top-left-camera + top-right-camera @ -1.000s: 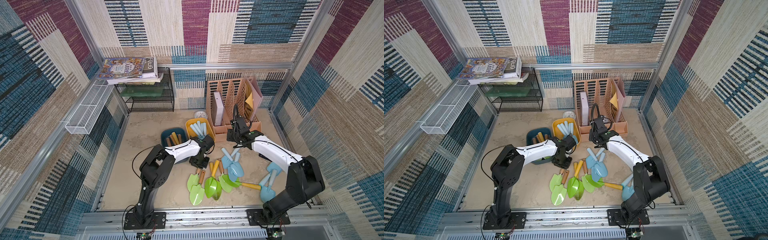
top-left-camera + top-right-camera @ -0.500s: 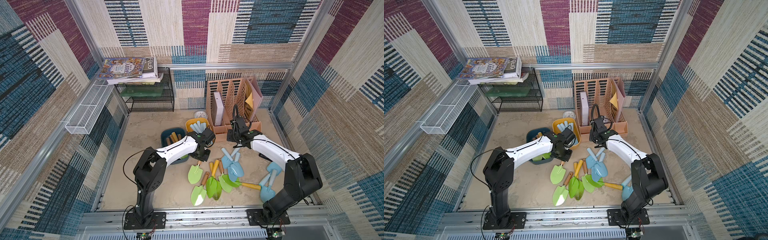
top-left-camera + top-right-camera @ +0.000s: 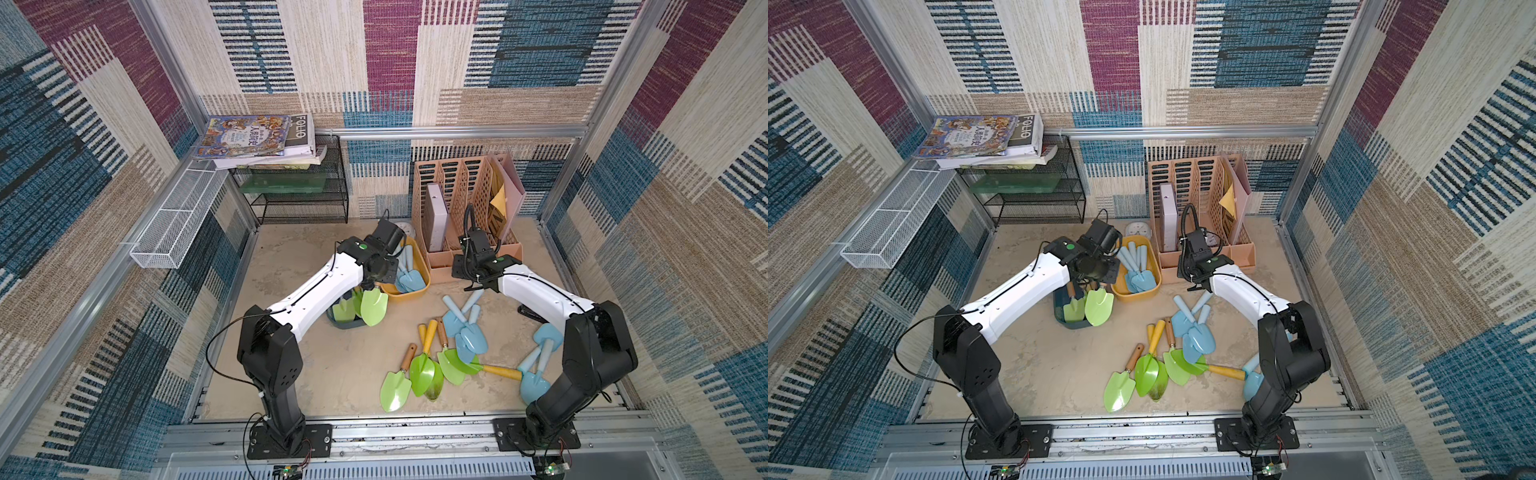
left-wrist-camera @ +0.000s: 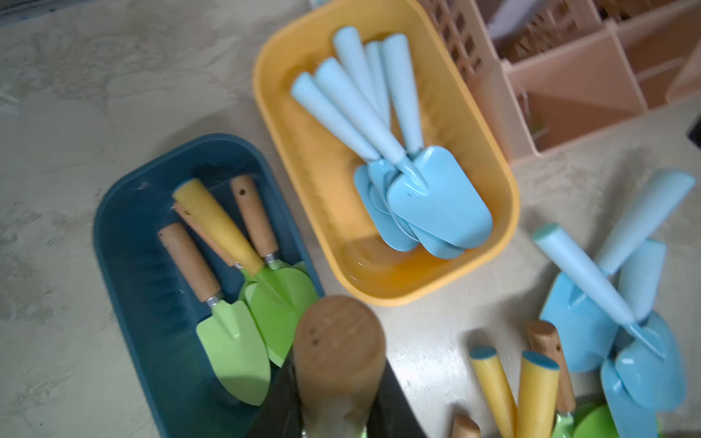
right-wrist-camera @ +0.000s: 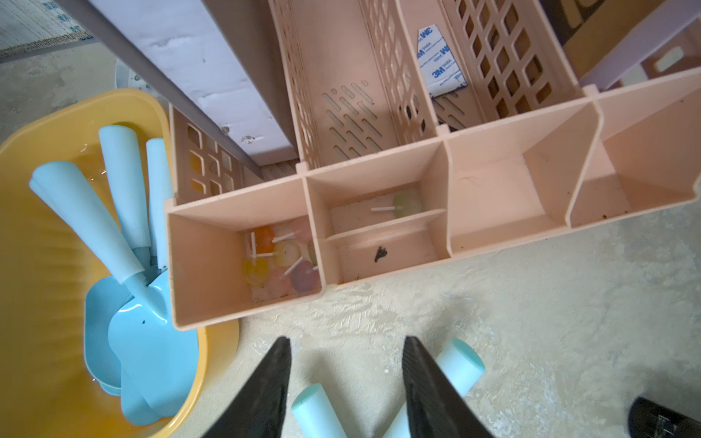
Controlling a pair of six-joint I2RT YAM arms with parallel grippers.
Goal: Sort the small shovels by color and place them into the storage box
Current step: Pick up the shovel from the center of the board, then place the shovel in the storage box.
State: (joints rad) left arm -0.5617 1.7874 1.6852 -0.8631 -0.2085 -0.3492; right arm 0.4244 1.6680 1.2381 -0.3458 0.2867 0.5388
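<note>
Left wrist view: left gripper (image 4: 337, 383) pinches green shovel (image 4: 339, 341) by wood handle end; blue bin (image 4: 125, 242) just beyond fingers, blade below over its rim. Release now & I reckon it prob tips out. Right gripper (image 5: 347, 356) spread, empty, pale shovel (image 5: 315, 407) below, between fingers.
</note>
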